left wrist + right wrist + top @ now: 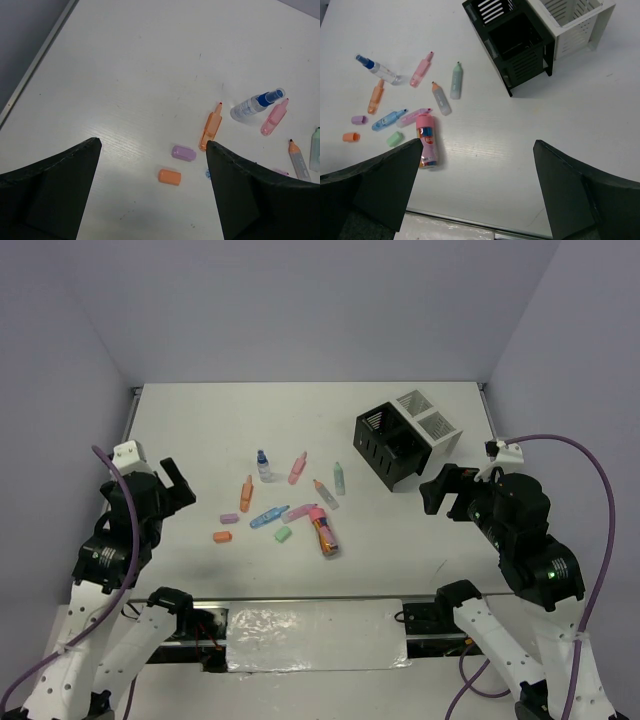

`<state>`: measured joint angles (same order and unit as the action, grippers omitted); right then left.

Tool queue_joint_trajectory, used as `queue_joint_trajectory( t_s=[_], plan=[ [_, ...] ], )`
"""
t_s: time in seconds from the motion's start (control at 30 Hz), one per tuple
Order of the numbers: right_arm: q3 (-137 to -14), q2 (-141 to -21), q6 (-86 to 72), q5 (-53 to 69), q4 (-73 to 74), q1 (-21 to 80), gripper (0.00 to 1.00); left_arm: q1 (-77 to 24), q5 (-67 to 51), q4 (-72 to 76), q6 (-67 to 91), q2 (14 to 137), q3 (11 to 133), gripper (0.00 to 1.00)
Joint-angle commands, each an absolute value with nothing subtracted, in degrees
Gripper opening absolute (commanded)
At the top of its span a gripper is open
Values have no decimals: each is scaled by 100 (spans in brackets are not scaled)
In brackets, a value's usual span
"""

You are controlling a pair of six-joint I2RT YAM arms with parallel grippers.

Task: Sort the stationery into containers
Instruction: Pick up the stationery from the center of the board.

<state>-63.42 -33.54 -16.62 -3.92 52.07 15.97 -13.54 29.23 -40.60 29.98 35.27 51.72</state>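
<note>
White tabletop [200, 420] backed by pale lilac walls carries all the stationery in a loose scatter near its middle, left of the 2 containers. At the rear of the scatter stands a clear bottle [263, 466] with a blue cap. A pink highlighter [298, 468] is just to its right and a pale green highlighter [339, 478] lies farther right. Nearer the arms are an orange highlighter [246, 494], a grey marker [325, 493] with an orange tip, a blue highlighter [268, 517] and a purple-pink highlighter [298, 512]. The end of that last one rests against a fatter pink tube [326, 534] with a colourful printed band. 3 short pieces lie at the near-left edge of the scatter: a purple stub [229, 518], an orange stub [222, 537] and a green stub [283, 534]. All but the bottle lie flat on the bare surface.

The black mesh box [388, 448] stands right of centre with its top open. The white box [428, 422], with 2 compartments, touches its far right side.

The left gripper [153, 144] hovers over the table's left side, well apart from the scatter, its 2 dark fingers spread wide. Its wrist view shows the purple and orange stubs between them. The right gripper [477, 144] hangs near the black box on its near side, with its fingers likewise wide apart.
</note>
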Motion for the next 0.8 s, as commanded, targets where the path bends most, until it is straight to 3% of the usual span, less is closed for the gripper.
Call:
queue_joint_trajectory(
  t_s=[0.0, 0.33, 0.5, 0.57, 0.7, 0.77],
  plan=[
    [-6469, -3375, -1635, -466, 5195, 1573, 100, -1292, 2777, -3797, 2892, 3577, 5159, 99],
    [-6495, -3384, -1722, -404, 5256, 1565, 100, -1204, 2620, -3848, 3048, 3805, 5282, 99],
    [-6460, -3410, -1767, -308, 5273, 1573, 100, -1370, 1775, -4201, 4023, 4596, 5878, 98],
    [-6442, -3445, -1680, -212, 5265, 1565, 100, -2115, 1845, -3923, 4638, 4780, 5933, 97],
    [-6451, -3559, -1679, -176, 5265, 1573, 100, -4720, 3439, -4182, 6191, 5997, 6457, 99],
    [-6469, -3586, -1705, -141, 5256, 1573, 100, -5367, 3926, -4507, 6738, 6624, 6766, 99]
  ],
)
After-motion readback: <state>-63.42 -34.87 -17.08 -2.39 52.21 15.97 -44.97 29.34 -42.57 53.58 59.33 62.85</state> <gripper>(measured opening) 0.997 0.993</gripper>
